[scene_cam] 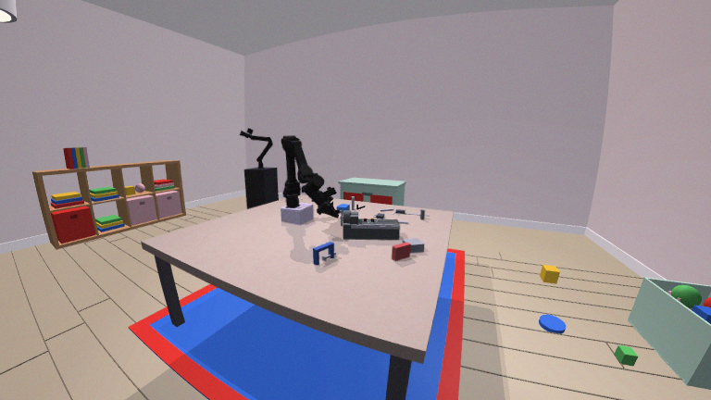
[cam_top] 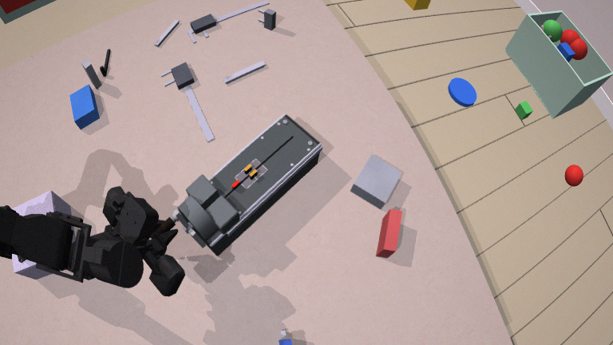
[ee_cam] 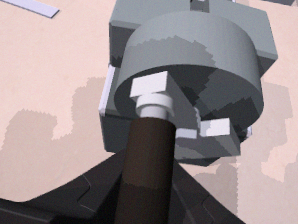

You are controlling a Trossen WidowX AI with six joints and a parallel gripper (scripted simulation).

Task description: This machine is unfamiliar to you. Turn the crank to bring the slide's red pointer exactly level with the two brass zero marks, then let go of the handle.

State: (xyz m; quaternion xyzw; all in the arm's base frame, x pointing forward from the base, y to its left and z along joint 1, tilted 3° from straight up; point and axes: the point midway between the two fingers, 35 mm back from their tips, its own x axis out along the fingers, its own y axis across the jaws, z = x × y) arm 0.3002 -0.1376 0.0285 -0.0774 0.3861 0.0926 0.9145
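Observation:
The grey machine [cam_top: 280,180] [scene_cam: 370,231] stands on the table with its round housing [cam_top: 195,219] [ee_cam: 192,45] towards the arm. The red pointer [cam_top: 235,184] is in the slot on the housing side of the two brass zero marks [cam_top: 247,168] [cam_top: 253,173], not level with them. A clear gap separates the pointer from the marks. The brown crank handle [cam_top: 168,225] [ee_cam: 148,150] sticks out from a white crank arm [ee_cam: 150,84]. My gripper [cam_top: 163,231] [ee_cam: 145,161] is shut on the handle; the fingertips are partly hidden by the handle in the wrist view.
A grey block [cam_top: 377,180] and a red block [cam_top: 389,231] lie beyond the machine's long side. A blue block [cam_top: 84,106], two dark blocks with rods [cam_top: 183,76] [cam_top: 203,23] and loose bars [cam_top: 245,72] [cam_top: 167,33] lie on the other side. A blue arch [scene_cam: 323,248] stands nearer the table's front edge.

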